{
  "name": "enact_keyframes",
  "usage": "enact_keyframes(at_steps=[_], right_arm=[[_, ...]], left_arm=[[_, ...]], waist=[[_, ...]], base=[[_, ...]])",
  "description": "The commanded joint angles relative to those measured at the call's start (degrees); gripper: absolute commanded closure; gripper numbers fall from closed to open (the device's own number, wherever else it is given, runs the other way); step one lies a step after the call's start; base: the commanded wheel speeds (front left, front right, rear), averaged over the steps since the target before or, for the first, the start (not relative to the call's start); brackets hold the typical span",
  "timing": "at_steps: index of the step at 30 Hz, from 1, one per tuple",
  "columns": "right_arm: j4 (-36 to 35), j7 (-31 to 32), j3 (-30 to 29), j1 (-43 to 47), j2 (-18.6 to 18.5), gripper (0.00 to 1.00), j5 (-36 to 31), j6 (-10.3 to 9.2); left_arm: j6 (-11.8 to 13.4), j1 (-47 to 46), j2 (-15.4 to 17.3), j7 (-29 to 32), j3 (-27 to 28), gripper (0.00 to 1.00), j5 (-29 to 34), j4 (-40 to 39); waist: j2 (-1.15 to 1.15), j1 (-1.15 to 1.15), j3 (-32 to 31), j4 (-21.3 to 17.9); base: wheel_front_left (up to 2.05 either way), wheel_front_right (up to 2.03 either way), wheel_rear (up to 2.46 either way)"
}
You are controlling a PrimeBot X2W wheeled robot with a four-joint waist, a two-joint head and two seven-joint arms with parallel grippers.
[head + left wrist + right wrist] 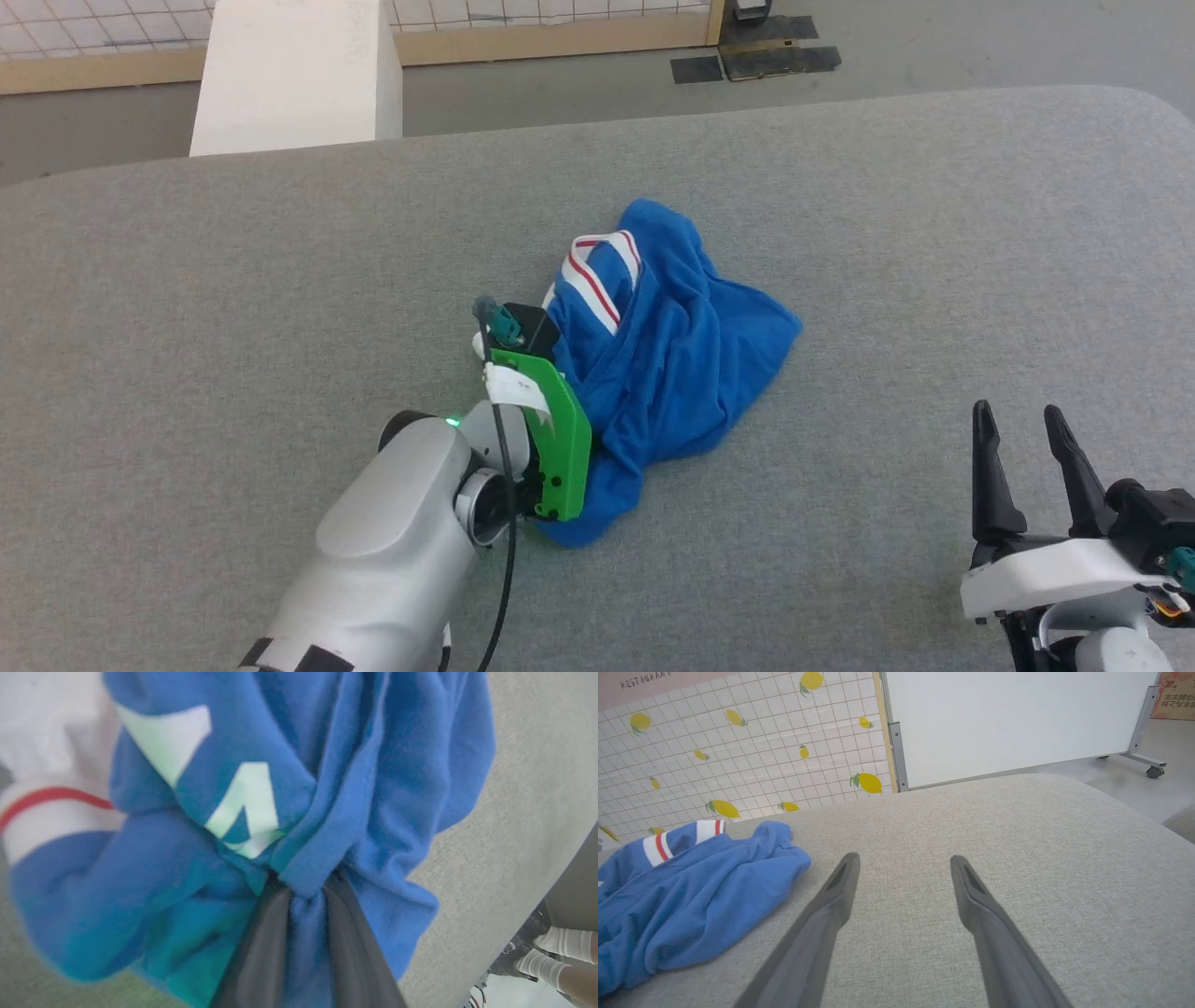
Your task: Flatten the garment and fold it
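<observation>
The garment (667,359), a royal-blue jersey with white-and-red striped trim, lies crumpled in the middle of the grey padded table (187,280). My left gripper (302,891) is shut on a bunched fold of the garment (327,788), whose white lettering shows close above the fingers (261,947). In the head view the left wrist (551,429) presses against the garment's left side and the cloth hides the fingertips. My right gripper (1018,418) stands open at the lower right, well clear of the cloth. In the right wrist view the right gripper (903,861) holds nothing, and the garment (691,891) lies to the left.
A white block (294,75) stands beyond the table's far left edge. A tiled wall panel (714,742) and a white board on wheels (1017,718) stand past the table. A person's feet in white socks (556,952) show beside the table.
</observation>
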Motion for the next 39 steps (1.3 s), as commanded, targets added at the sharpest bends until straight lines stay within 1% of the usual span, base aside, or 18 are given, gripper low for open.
enact_keyframes(at_steps=[1,2,3,4,8,12,15,19,21,25,28,31,34,37,39], right_arm=[[-0.1,-0.3,0.1,-0.7,0.0,0.0,0.1,-0.08],[-0.1,-0.3,0.1,-0.6,0.0,0.0,0.1,-0.08],[-0.1,-0.3,0.1,-0.6,0.0,0.0,0.1,-0.08],[0.0,-0.3,0.1,-0.4,0.0,0.0,0.1,-0.08],[0.5,-0.3,0.1,0.3,0.0,0.0,0.2,-0.08],[0.6,-0.3,0.0,1.1,0.0,0.0,0.1,-0.08],[0.6,-0.3,0.1,1.6,0.0,0.0,0.0,-0.08],[0.7,-0.3,0.2,1.9,0.0,0.0,0.0,-0.08],[0.7,-0.3,0.3,2.0,0.0,0.0,0.0,-0.08],[0.6,-0.3,0.1,2.4,0.0,0.0,0.0,-0.08],[0.4,-0.3,0.0,2.7,0.0,0.0,0.0,-0.08],[0.1,-0.3,-0.2,2.9,0.0,0.0,0.1,-0.08],[-0.1,-0.3,-0.3,3.1,0.0,0.0,0.2,-0.08],[-0.2,-0.3,-0.3,3.0,0.0,0.0,0.3,-0.08],[-0.3,-0.3,-0.3,3.0,0.0,0.0,0.4,-0.08]], left_arm=[[0.2,1.1,-0.3,1.4,-0.7,1.0,-0.3,1.1],[0.2,1.1,-0.6,1.3,-0.5,1.0,-0.8,1.3],[0.2,1.2,-0.8,1.1,-0.1,0.75,-1.5,1.4],[0.2,1.1,-1.1,1.0,0.0,0.0,-1.9,1.5],[0.5,0.3,-1.7,-0.5,2.0,0.0,-4.3,0.4],[0.9,-1.5,-1.6,-3.8,5.8,0.0,-6.7,-2.3],[1.3,-2.8,-0.8,-6.6,8.8,0.0,-8.0,-4.8],[2.2,-3.3,1.2,-13.4,13.5,0.0,-8.6,-8.8],[2.5,-2.8,2.6,-17.4,15.3,0.0,-7.9,-10.6],[3.5,-0.7,6.2,-28.1,18.4,0.0,-3.9,-14.2],[4.7,1.9,8.9,-35.6,20.1,0.0,-0.6,-16.6],[5.9,4.9,11.7,-41.3,20.7,0.0,3.3,-18.9],[7.2,8.3,13.9,-44.2,20.5,0.0,6.3,-20.5],[8.8,12.3,15.0,-46.0,20.9,0.0,7.8,-22.1],[9.4,15.0,15.0,-47.0,21.5,0.0,8.2,-23.5]], waist=[[0.0,0.0,0.1,0.3],[0.0,0.0,0.1,0.5],[0.0,0.0,-0.1,0.7],[0.0,0.0,-0.3,0.9],[0.0,0.0,-1.6,1.8],[0.0,0.0,-3.3,3.1],[0.0,0.0,-4.5,4.1],[0.0,0.0,-5.8,5.2],[0.0,0.0,-6.3,5.6],[0.0,0.0,-7.1,6.3],[0.0,0.0,-7.5,6.7],[0.0,0.0,-7.5,7.2],[0.0,0.0,-7.5,7.4],[0.0,0.0,-7.5,7.5],[0.0,0.0,-7.5,7.6]], base=[[0.0,0.0,0.0],[0.0,0.0,0.0],[0.0,0.0,0.0],[0.0,0.0,0.0],[0.0,0.0,0.0],[0.0,0.0,0.0],[0.0,0.0,0.0],[0.0,0.0,0.0],[0.0,0.0,0.0],[0.0,0.0,0.0],[0.0,0.0,0.0],[0.0,0.0,0.0],[0.0,0.0,0.0],[0.0,0.0,0.0],[0.0,0.0,0.0]])
